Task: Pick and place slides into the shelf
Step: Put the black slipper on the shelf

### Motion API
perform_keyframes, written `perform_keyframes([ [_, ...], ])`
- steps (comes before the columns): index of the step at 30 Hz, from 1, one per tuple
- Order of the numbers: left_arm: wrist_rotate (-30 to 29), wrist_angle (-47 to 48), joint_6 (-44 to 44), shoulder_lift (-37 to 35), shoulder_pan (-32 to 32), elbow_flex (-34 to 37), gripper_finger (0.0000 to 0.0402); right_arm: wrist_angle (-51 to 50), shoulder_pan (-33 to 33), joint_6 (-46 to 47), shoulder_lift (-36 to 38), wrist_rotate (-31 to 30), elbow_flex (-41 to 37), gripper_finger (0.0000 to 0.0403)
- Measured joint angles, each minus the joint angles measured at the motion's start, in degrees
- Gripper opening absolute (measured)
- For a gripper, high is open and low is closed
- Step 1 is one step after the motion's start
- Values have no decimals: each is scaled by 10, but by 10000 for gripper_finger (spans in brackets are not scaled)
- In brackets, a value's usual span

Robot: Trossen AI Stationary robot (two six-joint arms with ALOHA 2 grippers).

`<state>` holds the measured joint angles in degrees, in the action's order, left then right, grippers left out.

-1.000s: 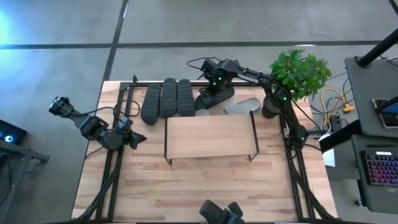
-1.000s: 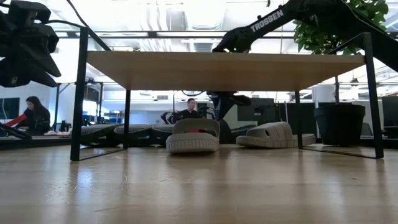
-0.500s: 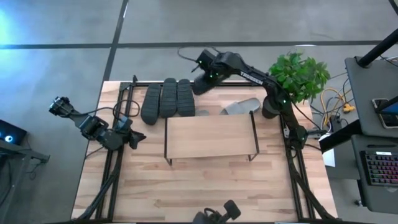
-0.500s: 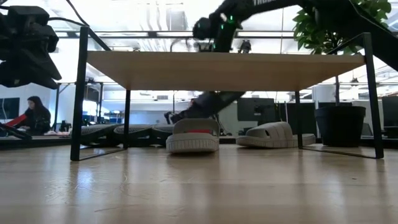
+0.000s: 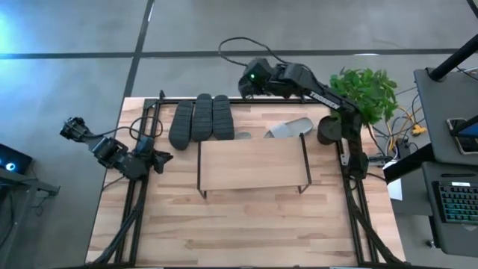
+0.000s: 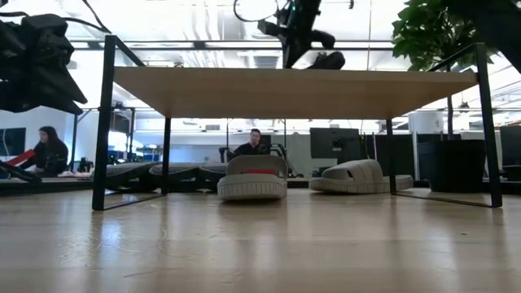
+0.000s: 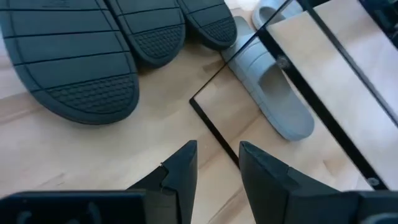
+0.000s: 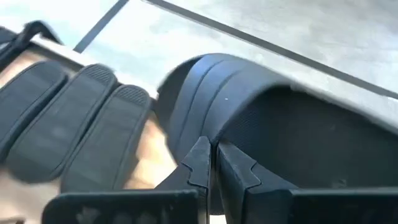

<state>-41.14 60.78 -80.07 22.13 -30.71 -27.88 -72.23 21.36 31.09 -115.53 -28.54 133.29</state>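
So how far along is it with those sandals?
Barely started: the low wooden-topped shelf has a bare top board. In hand: the right gripper is shut on one dark rubber slide, held above the table's back edge. Left: three dark slides sole-up and two light grey slides by the shelf's back edge. The left gripper waits open.

The near half of the tabletop [image 5: 246, 224] lies bare, so my claws could pass there freely. The shelf [image 5: 252, 164] stands mid-frame in the high view; under its board the lower level is open from the front, with one light grey slide [image 6: 252, 179] well inside and another [image 6: 358, 176] toward the right. Three dark slides [image 5: 200, 118] lie sole-up by the shelf's upper left corner. A potted plant [image 5: 362, 90] crowds the upper right; how close its leaves hang, I can't quite tell.
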Motion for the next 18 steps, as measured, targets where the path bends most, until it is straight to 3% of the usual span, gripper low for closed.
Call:
perform_keyframes([
  [5,2,24,0,-2,0,1,105,4,-43,-48,4,41,1,9],
  [15,17,11,109,-16,0,-3,105,18,-80,-72,7,334,2,9],
  [18,18,10,132,-24,0,-3,105,28,-82,33,16,319,3,8],
])
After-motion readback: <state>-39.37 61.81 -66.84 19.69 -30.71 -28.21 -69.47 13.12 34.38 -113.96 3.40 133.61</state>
